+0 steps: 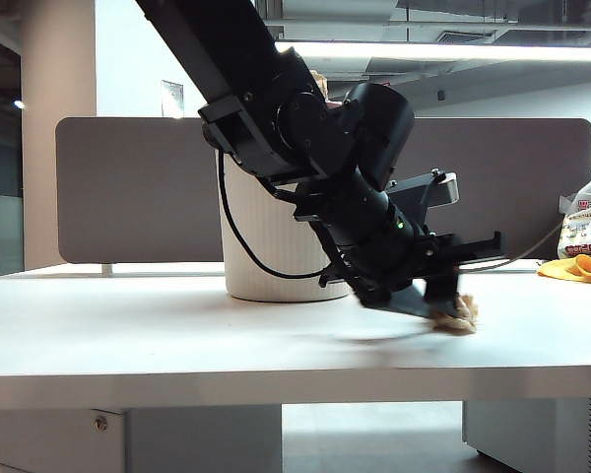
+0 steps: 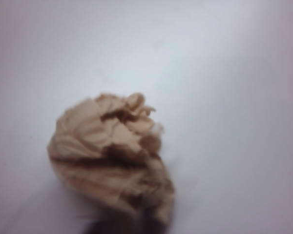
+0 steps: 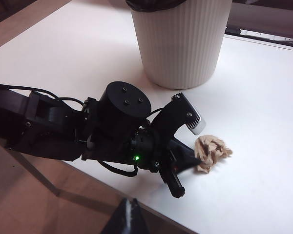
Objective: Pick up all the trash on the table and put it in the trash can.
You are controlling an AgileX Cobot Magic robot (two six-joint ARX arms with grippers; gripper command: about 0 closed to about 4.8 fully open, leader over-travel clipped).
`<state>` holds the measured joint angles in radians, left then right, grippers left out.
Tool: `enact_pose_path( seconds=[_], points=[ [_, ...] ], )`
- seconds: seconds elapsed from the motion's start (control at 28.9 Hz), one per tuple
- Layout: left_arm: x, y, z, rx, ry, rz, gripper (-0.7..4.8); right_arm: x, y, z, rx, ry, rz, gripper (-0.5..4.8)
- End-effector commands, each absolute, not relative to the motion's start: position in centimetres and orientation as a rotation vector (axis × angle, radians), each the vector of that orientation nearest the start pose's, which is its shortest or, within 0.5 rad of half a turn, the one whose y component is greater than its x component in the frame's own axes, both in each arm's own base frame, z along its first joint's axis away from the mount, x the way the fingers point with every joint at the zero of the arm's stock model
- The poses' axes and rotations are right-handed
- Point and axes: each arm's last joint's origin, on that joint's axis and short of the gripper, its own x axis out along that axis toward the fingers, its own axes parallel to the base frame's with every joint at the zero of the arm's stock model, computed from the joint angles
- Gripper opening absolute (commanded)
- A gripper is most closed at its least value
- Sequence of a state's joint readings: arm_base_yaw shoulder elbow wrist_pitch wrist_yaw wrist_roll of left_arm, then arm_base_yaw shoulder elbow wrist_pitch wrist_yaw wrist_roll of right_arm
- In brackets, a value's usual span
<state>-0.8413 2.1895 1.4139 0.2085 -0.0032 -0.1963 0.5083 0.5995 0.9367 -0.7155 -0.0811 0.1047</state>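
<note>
While my left gripper (image 3: 198, 163) sits low on the table (image 1: 128, 325), its fingers look pinched onto a tan paper wad (image 3: 212, 152), though I can't really tell how firm the grip is. Trash can (image 3: 181, 41) stands just behind that gripper. My right gripper (image 3: 128, 218) hangs above the table edge, near the left arm; its jaws are shut, empty.

Beside the ribbed plastic trash can (image 3: 181, 44) I see creased, matt paper trash (image 3: 212, 152) on a smooth white tabletop (image 3: 263, 97).
</note>
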Motion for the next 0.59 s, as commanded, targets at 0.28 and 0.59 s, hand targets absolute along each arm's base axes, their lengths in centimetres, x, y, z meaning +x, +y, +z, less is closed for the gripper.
enact_pose_path(
  seconds=[0.28,0.59],
  points=[
    [31.7,-35.4,18.3,-0.034,0.411,-0.799,-0.06,9.0,5.3,36.1,0.03,0.342,0.57,-0.04],
    [30.2,-33.7,27.0,-0.101,0.193,-0.829,-0.06,9.1,5.3,36.8,0.045,0.272,0.569,-0.04]
  ],
)
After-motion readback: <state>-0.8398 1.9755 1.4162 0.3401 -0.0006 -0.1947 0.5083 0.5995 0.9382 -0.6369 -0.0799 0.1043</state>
